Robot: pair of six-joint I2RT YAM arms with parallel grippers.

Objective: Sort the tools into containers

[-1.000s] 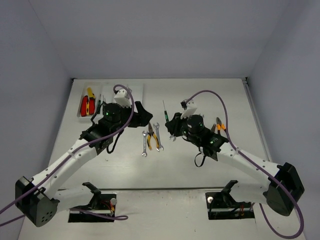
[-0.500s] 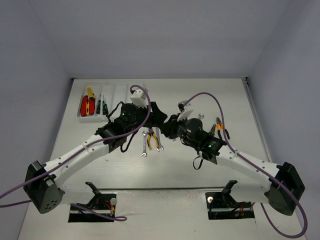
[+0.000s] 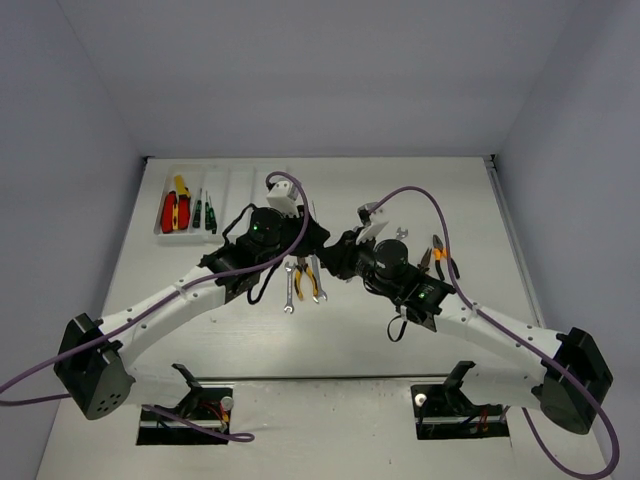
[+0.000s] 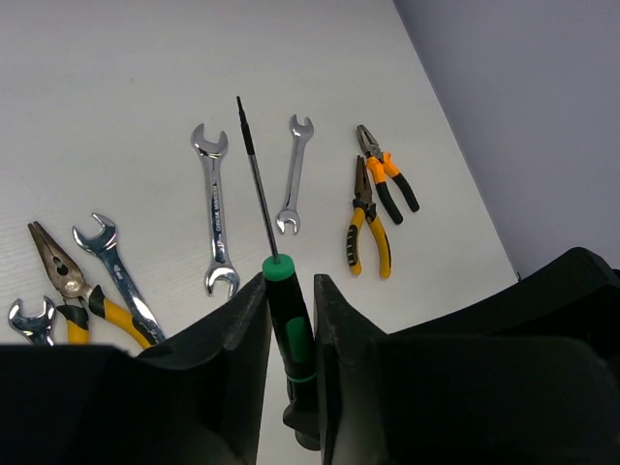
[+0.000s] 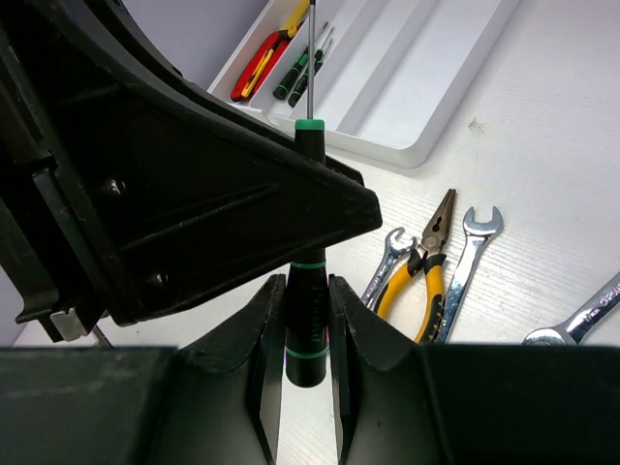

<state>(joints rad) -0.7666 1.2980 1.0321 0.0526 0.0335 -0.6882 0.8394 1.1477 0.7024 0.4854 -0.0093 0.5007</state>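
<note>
While both arms meet above the middle of the surface [image 3: 400, 190], one green/black-handled screwdriver [image 4: 289, 329] hangs in the air between them. This looks like a handover. The left claw [image 4: 291, 286] has its fingers tight against the handle, shaft pointing away. The right claw [image 5: 308, 291] pinches the same handle lower down, so both look closed on it. The tray [image 3: 240, 185] sits at the far left, with red knives [image 3: 175, 212] in one compartment and other screwdrivers [image 3: 203, 212] in the next. Wrenches [image 4: 215, 208] and pliers [image 4: 373, 208] lie loose on the surface. The next move is probably for the right claw to let go while the left keeps a firm grip. The screwdriver belongs in the compartment with the other screwdrivers, lined up lengthwise.
</note>
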